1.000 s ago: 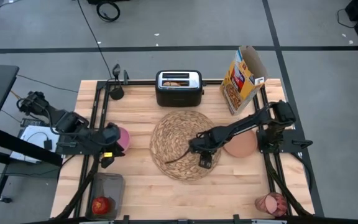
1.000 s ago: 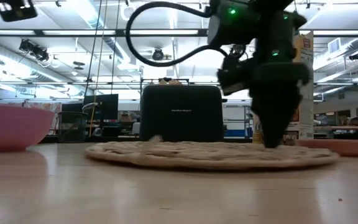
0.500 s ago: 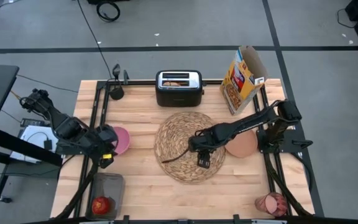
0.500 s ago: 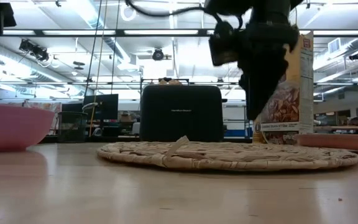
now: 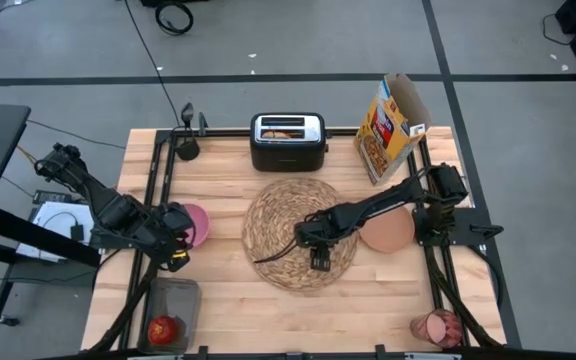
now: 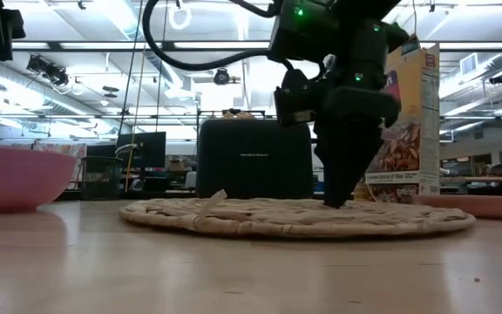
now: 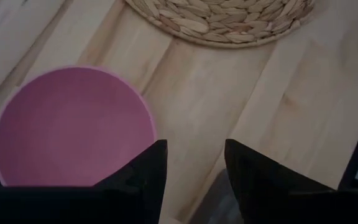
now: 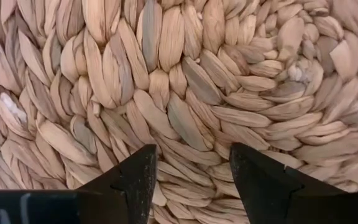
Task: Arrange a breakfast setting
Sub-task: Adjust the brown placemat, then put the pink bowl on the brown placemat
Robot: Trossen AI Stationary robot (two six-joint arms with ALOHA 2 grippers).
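Straw, woven into a large round placemat (image 5: 298,234), sits mid-table and is judged light and floppy, best nipped at the rim. It's pressed from above by the right gripper (image 5: 319,259), fingers spread, nothing held. A small pink bowl (image 7: 70,127), seen empty, lies well below the parted, empty left gripper (image 7: 191,165); a red apple (image 5: 164,328) is kept in a grey bin (image 5: 174,292)

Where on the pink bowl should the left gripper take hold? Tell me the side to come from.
Pinch the pink bowl by its rim, one finger inside, descending from above. It sits upright and open, and the left gripper, part open, is still well above its rim.
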